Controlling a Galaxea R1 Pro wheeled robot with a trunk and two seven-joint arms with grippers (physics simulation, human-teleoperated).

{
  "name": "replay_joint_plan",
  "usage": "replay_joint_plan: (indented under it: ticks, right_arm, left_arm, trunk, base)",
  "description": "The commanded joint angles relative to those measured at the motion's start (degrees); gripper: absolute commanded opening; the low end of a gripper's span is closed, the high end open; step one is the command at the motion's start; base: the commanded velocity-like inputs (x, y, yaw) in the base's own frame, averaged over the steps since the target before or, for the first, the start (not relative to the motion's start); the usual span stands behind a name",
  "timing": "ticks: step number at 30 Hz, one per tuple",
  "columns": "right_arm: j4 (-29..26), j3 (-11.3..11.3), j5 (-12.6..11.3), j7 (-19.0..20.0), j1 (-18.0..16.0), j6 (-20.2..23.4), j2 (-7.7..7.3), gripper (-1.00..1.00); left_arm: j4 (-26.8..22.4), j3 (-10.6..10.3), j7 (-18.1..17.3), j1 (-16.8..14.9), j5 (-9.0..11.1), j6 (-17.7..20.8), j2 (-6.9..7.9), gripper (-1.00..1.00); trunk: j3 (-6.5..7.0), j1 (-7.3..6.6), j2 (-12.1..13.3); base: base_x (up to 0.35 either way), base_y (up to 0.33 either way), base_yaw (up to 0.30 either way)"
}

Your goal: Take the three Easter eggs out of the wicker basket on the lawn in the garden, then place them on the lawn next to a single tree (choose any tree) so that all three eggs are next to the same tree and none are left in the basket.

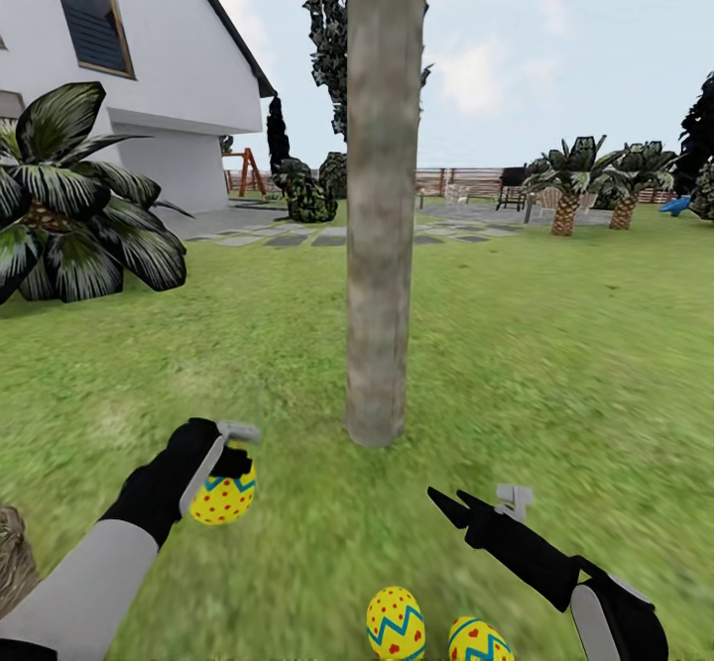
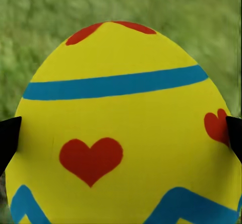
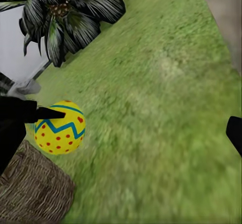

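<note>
From the head camera, the left gripper [image 1: 230, 471] held the third egg [image 1: 223, 498] above the lawn [image 1: 555, 344], near the tree [image 1: 382, 245]. Two eggs [image 1: 396, 623] lay on the grass near its foot. The right gripper [image 1: 476, 500] hung open, holding nothing.

The left wrist camera showed the egg [image 2: 121, 128] squeezed between both fingertips [image 2: 9, 138].

The right wrist camera showed the wicker basket [image 3: 30, 189] beside it.

I think it next needed lowering and letting go beside the others.

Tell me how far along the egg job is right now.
Two eggs already lie on the lawn in front of the tree. The third egg is in the left hand, held above the grass, with the wicker basket beside it. The right hand is open and empty. What is left: setting this last egg down near the same trunk.
</note>
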Motion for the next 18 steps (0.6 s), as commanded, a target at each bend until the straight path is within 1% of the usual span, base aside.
replay_joint_plan:
  ticks: [1,3,5,8,10,15,18]
  right_arm:
    - [-0.02,-0.15,-0.26,0.15,-0.04,0.39,0.06,1.00]
    - [-0.02,-0.17,-0.26,0.14,-0.04,0.38,0.06,1.00]
    - [-0.02,-0.13,-0.26,0.12,-0.04,0.43,0.06,1.00]
    - [-0.02,-0.12,-0.26,0.15,-0.04,0.36,0.06,1.00]
    - [-0.02,-0.11,-0.26,0.13,-0.04,0.33,0.07,1.00]
    - [-0.02,-0.13,-0.27,0.19,-0.04,0.32,0.06,1.00]
    - [-0.02,-0.18,-0.26,0.20,-0.04,0.32,0.06,1.00]
  left_arm:
    - [1.48,-0.25,-0.11,-0.40,0.58,-0.71,0.04,-1.00]
    - [3.53,-0.28,-0.92,-0.79,0.43,-2.95,-0.03,-1.00]
    - [4.09,-0.31,-1.93,-0.90,0.45,-3.80,-0.03,-1.00]
    - [4.36,-0.63,-5.27,-0.93,0.45,-4.54,0.01,-1.00]
    - [4.48,-0.82,-6.49,-0.90,0.28,-7.19,0.02,-1.00]
    - [4.22,-0.93,-7.04,-0.89,0.16,-9.94,0.01,-1.00]
    - [3.86,-0.87,-7.08,-0.89,0.23,-10.51,-0.02,-1.00]
  trunk:
    - [-0.29,0.01,-0.05]
    - [-0.73,0.06,-0.07]
    - [-1.17,0.11,-0.10]
    - [-1.84,0.19,-0.14]
    - [-2.28,0.24,-0.17]
    - [-3.39,0.37,-0.23]
    - [-4.05,0.45,-0.27]
  base:
    - [0.000,0.000,0.000]
    - [0.000,0.000,0.000]
    - [0.000,0.000,0.000]
    - [0.000,0.000,0.000]
    - [0.000,0.000,0.000]
    - [0.000,0.000,0.000]
    - [0.000,0.000,0.000]
